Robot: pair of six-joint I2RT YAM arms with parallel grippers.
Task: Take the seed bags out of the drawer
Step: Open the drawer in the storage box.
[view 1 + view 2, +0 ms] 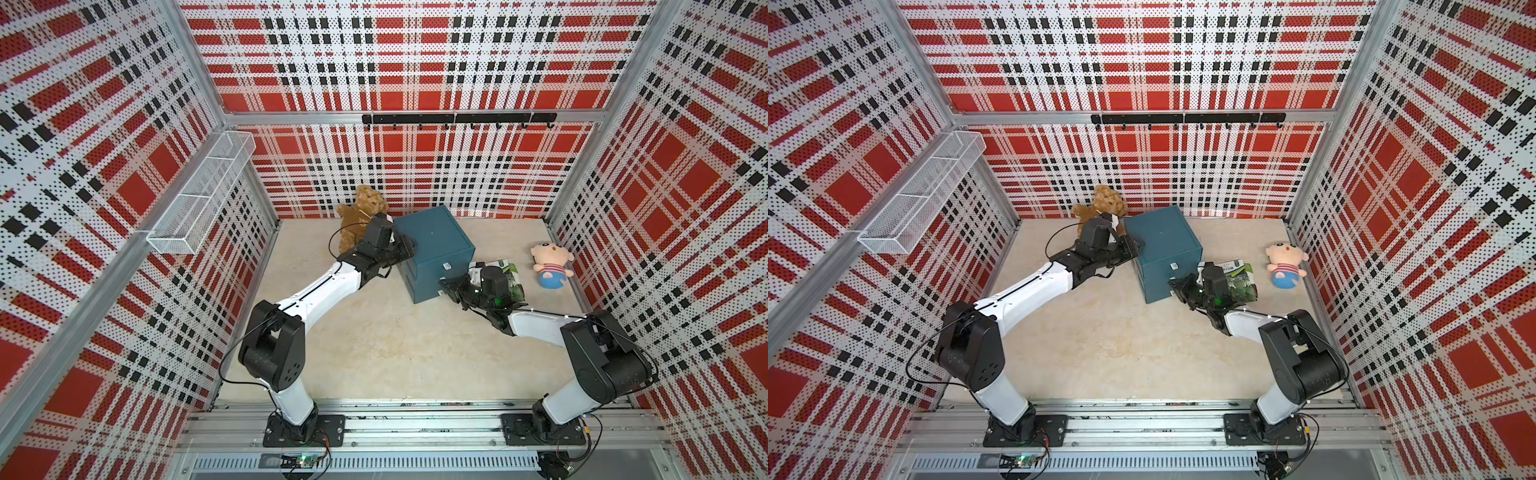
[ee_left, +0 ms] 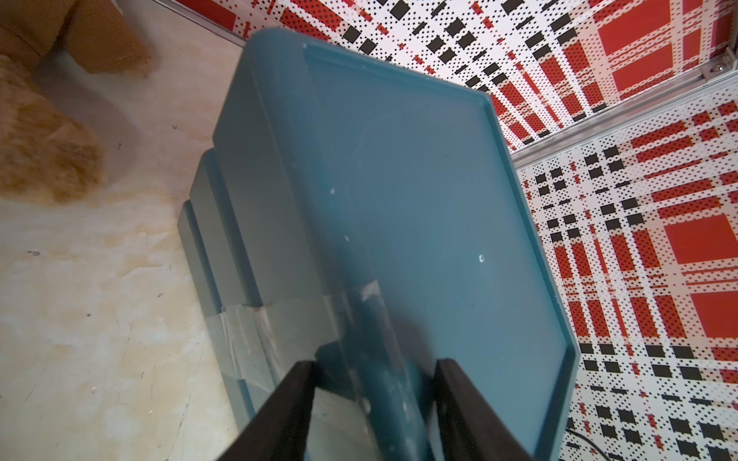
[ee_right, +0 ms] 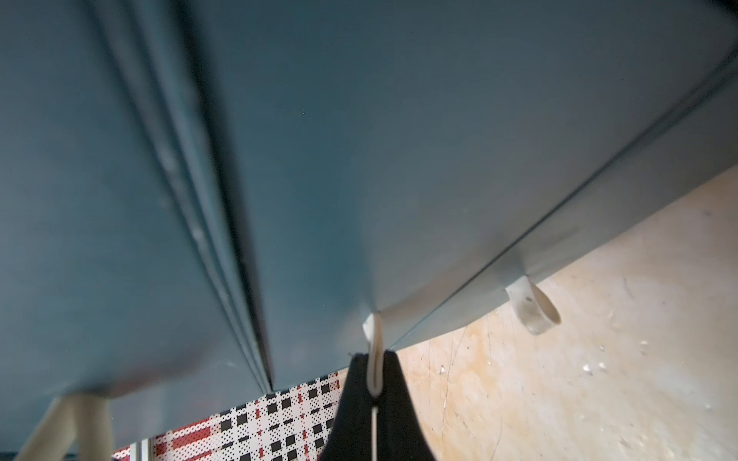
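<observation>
A teal drawer cabinet (image 1: 432, 237) stands at the back of the table with its drawers pushed in. My left gripper (image 1: 409, 249) is half open over the cabinet's top left edge; in the left wrist view both fingers (image 2: 295, 399) straddle that rounded edge (image 2: 383, 359). At the cabinet's front my right gripper (image 3: 374, 361) is shut on a white pull loop (image 3: 373, 339) of one drawer. Another loop (image 3: 533, 307) hangs free beside it. Seed bags (image 1: 510, 269) with green print lie on the table right of the cabinet, partly under my right wrist (image 1: 1214, 282).
A brown teddy bear (image 1: 361, 212) sits behind my left gripper, against the back wall. A pink plush doll (image 1: 550, 264) lies at the far right. A white wire basket (image 1: 199, 199) hangs on the left wall and a black hook rail (image 1: 457, 118) on the back wall.
</observation>
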